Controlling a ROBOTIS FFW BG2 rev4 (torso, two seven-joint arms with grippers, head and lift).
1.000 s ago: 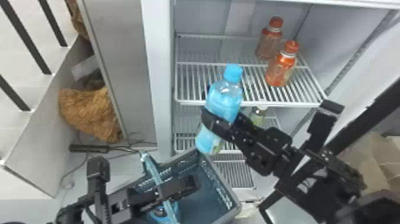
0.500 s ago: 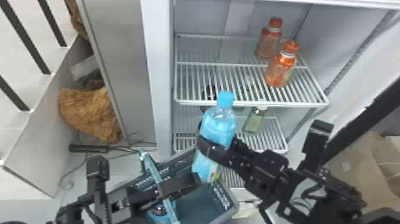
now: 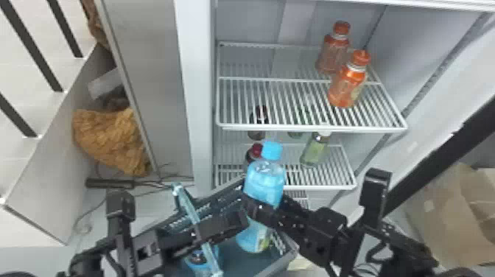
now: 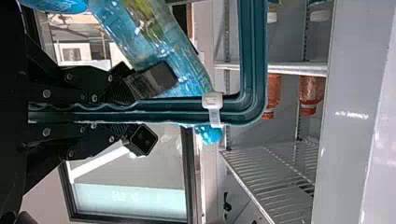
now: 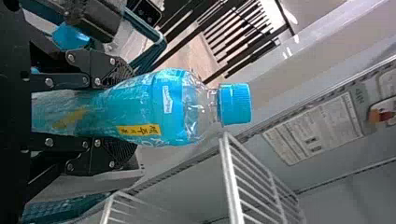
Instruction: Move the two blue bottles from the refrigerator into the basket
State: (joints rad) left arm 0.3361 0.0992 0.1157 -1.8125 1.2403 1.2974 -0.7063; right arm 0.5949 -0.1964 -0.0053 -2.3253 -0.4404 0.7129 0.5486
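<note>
Brown woven material (image 3: 110,140) lies on the floor at the head view's left, beside a grey wall, with a thin cable and a black bar (image 3: 110,183) near it; a cardboard box (image 3: 442,217) stands at the far right. Between them the refrigerator (image 3: 197,95) is open, two orange bottles (image 3: 348,86) (image 3: 333,53) upright on its upper wire shelf (image 3: 313,128). Below, the lower shelf (image 3: 320,188) carries a green bottle (image 3: 313,149) and a dark bottle with a red cap (image 3: 254,153), the latter partly hidden behind the raised blue bottle (image 3: 265,182). That blue bottle leans slightly, cap up, clamped around its middle by the right gripper (image 3: 262,207), its lower end over the basket (image 3: 291,258) in the head view; how deep it sits I can't tell. The other blue bottle (image 3: 200,259) is inside the basket, largely covered by the left gripper (image 3: 234,222), which is closed on the basket's handle (image 3: 195,215). Both handle and left gripper cross above the opening, close beside the raised bottle; whether they touch it is unclear.
</note>
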